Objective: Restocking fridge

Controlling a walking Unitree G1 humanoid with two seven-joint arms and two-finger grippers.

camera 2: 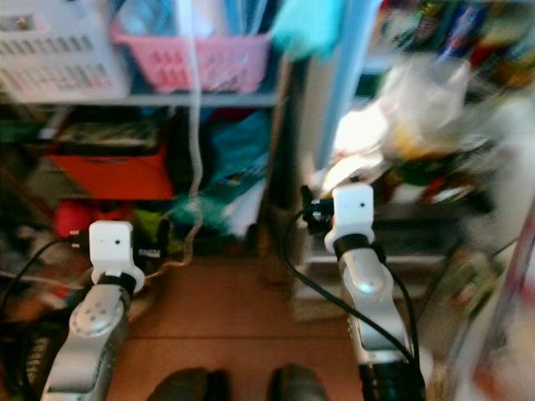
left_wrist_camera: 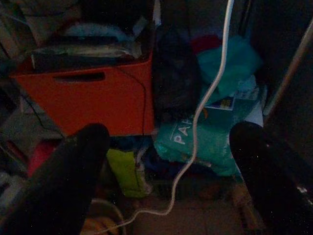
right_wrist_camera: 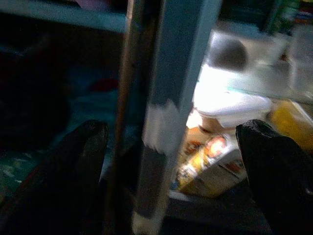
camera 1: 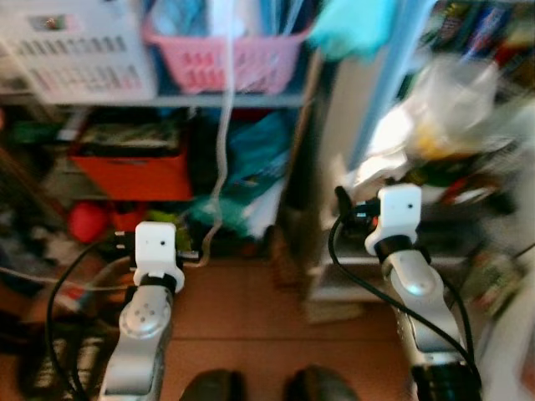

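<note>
Left eye view, blurred: left arm (camera 1: 142, 322) and right arm (camera 1: 414, 284) both raised forward over a brown floor (camera 1: 251, 309). On the left a shelf (camera 1: 167, 100) carries a white basket (camera 1: 79, 50) at its left end and a pink basket (camera 1: 226, 58) beside it; under the shelf an orange bin (camera 1: 134, 171), a teal bag (camera 1: 255, 154) and a white cord (camera 1: 221, 142) hanging down to the floor. On the right the open fridge (camera 1: 435, 167), brightly lit, shelves crowded with blurred food; a clear bag (camera 1: 451, 96) sits on an upper shelf. Right arm's wrist is at the fridge's left edge. Right eye view: same scene; fridge (camera 2: 401, 159) on the right, orange bin (camera 2: 100, 175) on the left, right arm (camera 2: 359, 267) up against the fridge's front edge. Left wrist view, dark: left hand (left_wrist_camera: 168, 161) spread wide, nothing between the fingers (left_wrist_camera: 73, 181); ahead of it the orange bin (left_wrist_camera: 93, 98), teal bag (left_wrist_camera: 210, 137), a yellow-green packet (left_wrist_camera: 124, 171) and the cord (left_wrist_camera: 205, 107). Right wrist view: right hand (right_wrist_camera: 171, 161) spread wide, holding nothing; a grey-blue post (right_wrist_camera: 171, 98) of the fridge's edge stands between the fingers (right_wrist_camera: 274, 166), and past it a lit shelf with a white tub (right_wrist_camera: 234, 105) and a yellow carton (right_wrist_camera: 210, 164) below.
</note>
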